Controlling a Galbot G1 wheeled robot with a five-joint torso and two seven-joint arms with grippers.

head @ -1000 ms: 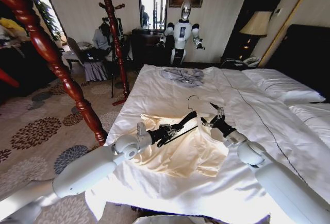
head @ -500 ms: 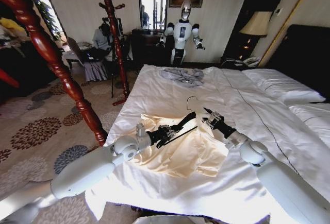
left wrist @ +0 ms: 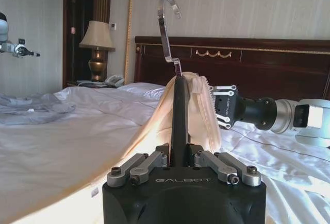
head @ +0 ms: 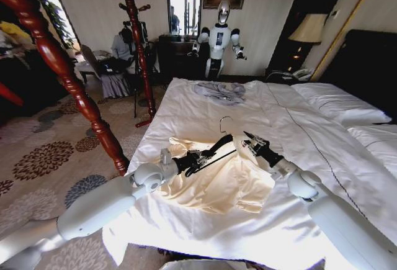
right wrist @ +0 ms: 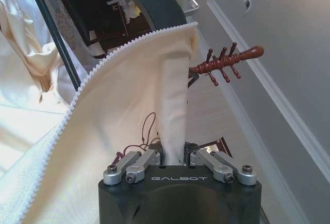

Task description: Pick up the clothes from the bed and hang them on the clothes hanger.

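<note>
The cream-yellow clothes (head: 217, 180) lie crumpled on the white bed (head: 186, 105), near its foot edge. My left gripper (head: 200, 157) is shut on one arm of the black clothes hanger (head: 217, 146), whose silver hook (head: 223, 121) points up. In the left wrist view the same gripper (left wrist: 178, 158) clamps the hanger (left wrist: 179, 110), with cream cloth (left wrist: 198, 105) draped over its top. My right gripper (head: 249, 141) is just right of the hanger, shut on the shirt's edge. The right wrist view shows that gripper (right wrist: 172, 157) pinching the zippered fabric (right wrist: 129, 110) and holding it beside the hanger (right wrist: 149, 2).
A grey-blue garment (head: 218, 91) lies at the far end of the bed. Pillows (head: 338, 99) and the dark headboard are on the right. A carved wooden bedpost (head: 68, 77) and a coat stand (head: 133, 34) rise on the left over the patterned carpet. Another robot (head: 218, 37) stands by the far wall.
The left gripper has shifted slightly left, the hanger and its hook with it. The right gripper has just closed on the shirt edge.
</note>
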